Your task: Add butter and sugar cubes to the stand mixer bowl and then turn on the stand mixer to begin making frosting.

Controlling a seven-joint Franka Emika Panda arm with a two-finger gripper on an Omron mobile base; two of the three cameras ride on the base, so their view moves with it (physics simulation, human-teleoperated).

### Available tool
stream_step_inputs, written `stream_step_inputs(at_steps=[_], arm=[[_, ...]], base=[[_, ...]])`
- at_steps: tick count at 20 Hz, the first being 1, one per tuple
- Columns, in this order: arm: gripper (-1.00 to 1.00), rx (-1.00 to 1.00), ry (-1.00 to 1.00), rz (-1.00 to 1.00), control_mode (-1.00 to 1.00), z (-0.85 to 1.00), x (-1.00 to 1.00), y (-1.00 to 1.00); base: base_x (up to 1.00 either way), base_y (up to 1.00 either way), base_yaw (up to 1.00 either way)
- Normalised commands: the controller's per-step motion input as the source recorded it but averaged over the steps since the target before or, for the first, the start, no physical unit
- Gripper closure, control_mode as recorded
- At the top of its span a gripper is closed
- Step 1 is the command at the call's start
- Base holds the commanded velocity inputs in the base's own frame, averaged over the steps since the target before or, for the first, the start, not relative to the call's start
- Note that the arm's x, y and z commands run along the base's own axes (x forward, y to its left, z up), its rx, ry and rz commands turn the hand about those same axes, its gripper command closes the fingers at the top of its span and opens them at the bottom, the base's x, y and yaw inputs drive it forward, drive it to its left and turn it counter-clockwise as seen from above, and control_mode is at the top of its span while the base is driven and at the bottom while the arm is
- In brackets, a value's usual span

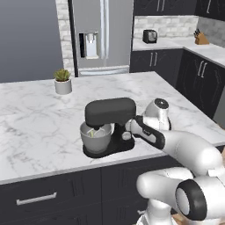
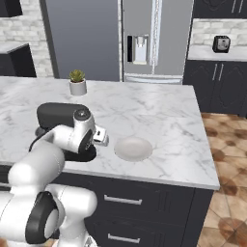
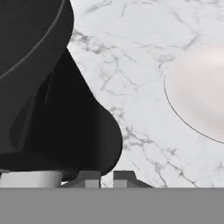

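The black stand mixer (image 1: 110, 115) stands near the counter's front edge, head down over the grey stand mixer bowl (image 1: 95, 137). A pale yellow lump, the butter (image 1: 92, 132), lies inside the bowl under the whisk. The sugar cubes are hidden. My arm reaches in from the right, and the gripper (image 3: 106, 179) sits low against the rear right side of the mixer (image 3: 48, 100). Its fingertips (image 3: 89, 178) stand almost together with nothing visible between them. In the right base view the hand (image 2: 100, 136) is beside the mixer (image 2: 58, 115).
A shallow white plate (image 2: 132, 148) lies on the marble right of the mixer, close to the hand (image 3: 199, 92). A small potted plant (image 1: 63, 82) stands at the far side of the island. A toaster (image 1: 150, 36) and knife block (image 1: 201, 38) sit on the back counter.
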Motion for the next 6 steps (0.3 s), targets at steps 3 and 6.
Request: stream_step_inputs(at_steps=[3,6], arm=[[1.00,0.04,0.07,0.00,-1.00,0.00,-0.02,-0.55],[1.00,0.06,0.01,0.00,-1.00,0.00,-0.23,-0.40]], base=[[0.00,0.00,0.00],[0.00,0.00,0.00]])
